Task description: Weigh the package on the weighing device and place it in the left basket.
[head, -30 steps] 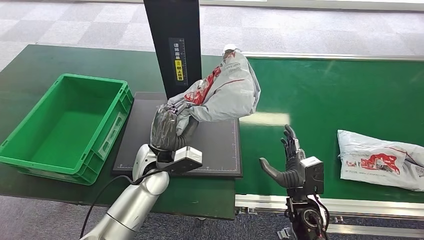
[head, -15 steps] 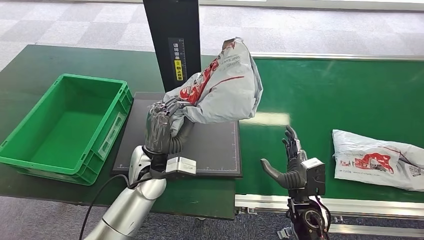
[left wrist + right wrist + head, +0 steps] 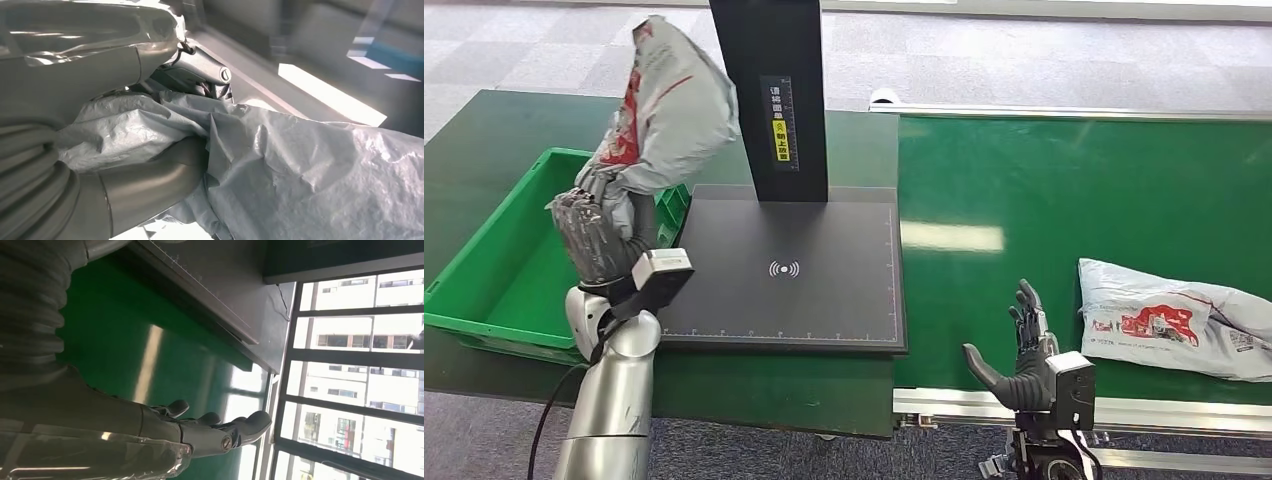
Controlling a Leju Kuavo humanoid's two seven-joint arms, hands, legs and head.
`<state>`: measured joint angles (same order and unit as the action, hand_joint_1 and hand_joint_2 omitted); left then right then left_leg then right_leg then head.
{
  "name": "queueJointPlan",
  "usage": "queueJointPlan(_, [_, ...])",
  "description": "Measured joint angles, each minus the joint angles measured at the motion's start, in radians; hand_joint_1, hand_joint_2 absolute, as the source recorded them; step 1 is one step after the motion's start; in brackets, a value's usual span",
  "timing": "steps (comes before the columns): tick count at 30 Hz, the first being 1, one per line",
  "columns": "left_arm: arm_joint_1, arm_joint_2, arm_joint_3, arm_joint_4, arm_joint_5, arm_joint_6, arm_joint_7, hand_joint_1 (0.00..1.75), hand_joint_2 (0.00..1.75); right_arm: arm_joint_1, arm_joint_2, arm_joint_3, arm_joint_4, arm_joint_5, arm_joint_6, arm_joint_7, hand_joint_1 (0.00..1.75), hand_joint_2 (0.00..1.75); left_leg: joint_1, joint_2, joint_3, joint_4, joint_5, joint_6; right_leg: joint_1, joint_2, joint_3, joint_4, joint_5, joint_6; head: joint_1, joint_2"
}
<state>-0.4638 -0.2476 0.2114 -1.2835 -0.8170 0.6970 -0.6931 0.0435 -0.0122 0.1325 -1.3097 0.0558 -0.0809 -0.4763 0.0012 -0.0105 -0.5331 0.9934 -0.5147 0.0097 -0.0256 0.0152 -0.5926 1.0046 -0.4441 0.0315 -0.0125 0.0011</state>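
Fingers of left hand clamp crinkled grey plastic package; right hand fingers apart, empty.

We see a dark green desk carrying two things directly: a green basket at its left end and, just beside it to the right, a flat black weighing device whose black upright column rises from its far edge. Touching the desk's right side runs a brighter green conveyor belt with a pale metal rim. On the belt, well apart from the weighing device, lies a grey package with red print, flat near the right edge.
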Motion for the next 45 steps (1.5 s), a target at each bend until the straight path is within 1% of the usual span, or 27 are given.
queueJointPlan(3, [-0.018, 0.016, 0.157, 0.050, 0.026, 0.000, 0.000, 1.75, 1.75, 0.016, 0.000, -0.006, -0.027, 0.004, -0.004, 0.009, 0.00, 1.75, 0.000, 0.001, 0.000, 0.000, 0.000, 0.000, 0.000, 0.002, 0.000, 0.000, 0.000, 0.000, 0.000, 0.000])
queueJointPlan(6, [-0.020, 0.038, 0.268, 0.083, 0.036, 0.000, 0.000, 1.75, 1.75, 0.020, 0.000, -0.012, -0.040, 0.016, 0.006, 0.019, 0.00, 1.75, 0.000, 0.000, 0.000, 0.000, 0.000, 0.000, 0.000, 0.002, 0.000, 0.000, 0.000, 0.000, 0.000, 0.000])
queueJointPlan(11, [-0.019, 0.050, 0.373, 0.141, -0.039, 0.000, 0.007, 1.75, 1.75, 0.017, 0.004, -0.013, -0.049, 0.044, 0.013, 0.027, 0.00, 1.75, 0.000, 0.000, -0.001, 0.000, 0.000, 0.000, 0.000, 0.001, 0.000, 0.000, 0.000, 0.000, 0.000, 0.000])
queueJointPlan(15, [-0.033, 0.058, 0.427, 0.217, -0.106, 0.000, 0.070, 1.75, 1.75, 0.011, 0.010, -0.013, -0.052, 0.073, 0.013, 0.036, 0.00, 1.75, -0.001, 0.000, -0.001, 0.000, 0.000, 0.000, -0.001, 0.001, 0.000, 0.000, 0.000, 0.000, 0.000, 0.000])
queueJointPlan(16, [-0.034, 0.061, 0.432, 0.232, -0.113, 0.000, 0.086, 1.65, 1.75, 0.008, 0.012, -0.013, -0.053, 0.077, 0.015, 0.038, 0.00, 1.75, -0.001, 0.000, -0.001, 0.000, 0.000, 0.000, 0.000, 0.001, 0.000, 0.000, 0.000, 0.000, 0.000, 0.000])
queueJointPlan(17, [-0.034, 0.064, 0.435, 0.243, -0.118, 0.000, 0.100, 1.34, 1.75, 0.006, 0.013, -0.013, -0.053, 0.081, 0.017, 0.038, 0.00, 1.75, -0.001, 0.000, -0.001, 0.000, 0.000, 0.000, 0.000, 0.001, 0.000, 0.000, 0.000, 0.000, 0.000, 0.000])
queueJointPlan(19, [-0.035, 0.069, 0.438, 0.261, -0.124, 0.000, 0.120, 0.48, 1.75, -0.001, 0.016, -0.013, -0.053, 0.086, 0.023, 0.039, 0.00, 1.75, 0.000, 0.000, -0.001, 0.000, 0.000, 0.000, 0.000, 0.001, 0.000, 0.000, 0.000, 0.000, 0.000, 0.000])
queueJointPlan(20, [-0.035, 0.070, 0.438, 0.267, -0.124, 0.000, 0.126, 0.14, 1.75, -0.004, 0.018, -0.013, -0.053, 0.088, 0.026, 0.040, 0.00, 1.75, 0.000, 0.000, -0.001, 0.000, 0.000, 0.000, 0.000, 0.001, 0.000, 0.000, 0.000, 0.000, 0.000, 0.000])
queueJointPlan(21, [-0.035, 0.072, 0.439, 0.272, -0.123, 0.000, 0.131, 0.01, 1.75, -0.007, 0.019, -0.013, -0.053, 0.089, 0.028, 0.040, 0.00, 1.75, 0.000, 0.000, -0.001, 0.000, 0.000, 0.000, 0.000, 0.001, 0.000, 0.000, 0.000, 0.000, 0.000, 0.000])
queueJointPlan(27, [-0.020, 0.074, 0.420, 0.274, -0.102, 0.001, 0.149, 0.00, 1.75, -0.026, 0.027, -0.013, -0.051, 0.098, 0.036, 0.041, 0.00, 1.75, 0.000, 0.000, -0.001, 0.000, 0.000, 0.000, 0.000, 0.001, 0.000, 0.000, 0.000, 0.000, 0.000, 0.000])
queueJointPlan(28, [-0.017, 0.074, 0.417, 0.269, -0.090, 0.001, 0.137, 0.00, 1.75, -0.029, 0.028, -0.013, -0.049, 0.099, 0.039, 0.041, 0.00, 1.75, 0.000, 0.000, -0.001, 0.000, 0.000, 0.000, 0.000, 0.001, 0.000, 0.000, 0.000, 0.000, 0.000, 0.000])
queueJointPlan(30, [-0.006, 0.071, 0.414, 0.240, -0.041, 0.001, 0.082, 0.00, 1.75, -0.033, 0.029, -0.013, -0.046, 0.100, 0.044, 0.040, 0.00, 1.75, 0.000, 0.000, -0.001, 0.000, 0.000, 0.000, 0.000, 0.001, 0.000, 0.000, 0.000, 0.000, 0.000, 0.000])
queueJointPlan(32, [0.013, 0.062, 0.407, 0.179, 0.033, 0.001, 0.023, 0.00, 1.75, -0.036, 0.029, -0.013, -0.042, 0.099, 0.046, 0.038, 0.00, 1.75, 0.000, 0.000, -0.001, 0.000, 0.000, 0.000, 0.000, 0.001, 0.000, 0.000, 0.000, 0.000, 0.000, 0.000])
queueJointPlan(34, [0.039, 0.052, 0.392, 0.093, 0.090, 0.001, 0.000, 0.00, 1.75, -0.040, 0.029, -0.013, -0.038, 0.098, 0.047, 0.036, 0.00, 1.75, 0.000, 0.000, -0.001, 0.000, 0.000, 0.000, 0.000, 0.001, 0.000, 0.000, 0.000, 0.000, 0.000, 0.000])
queueJointPlan(40, [0.098, 0.017, 0.354, -0.201, 0.127, 0.001, -0.009, 0.00, 1.75, -0.054, 0.029, -0.012, -0.021, 0.091, 0.048, 0.031, 0.00, 1.75, 0.000, 0.000, -0.001, 0.000, 0.000, 0.000, 0.000, 0.001, -0.001, 0.000, 0.000, 0.000, 0.000, 0.000])
queueJointPlan(43, [0.120, 0.007, 0.329, -0.294, 0.185, 0.001, -0.009, 0.00, 1.75, -0.057, 0.029, -0.012, -0.013, 0.085, 0.047, 0.022, 0.00, 1.75, 0.000, 0.000, -0.001, 0.000, 0.000, 0.000, 0.000, 0.001, -0.001, 0.000, 0.000, 0.000, 0.000, 0.000])
queueJointPlan(45, [0.144, 0.010, 0.281, -0.336, 0.270, -0.001, -0.009, 0.00, 1.75, -0.058, 0.029, -0.012, -0.009, 0.078, 0.042, 0.014, 0.00, 1.75, 0.000, -0.001, -0.001, 0.000, 0.000, 0.000, 0.000, 0.001, 0.000, 0.000, 0.000, 0.000, 0.000, 0.000])
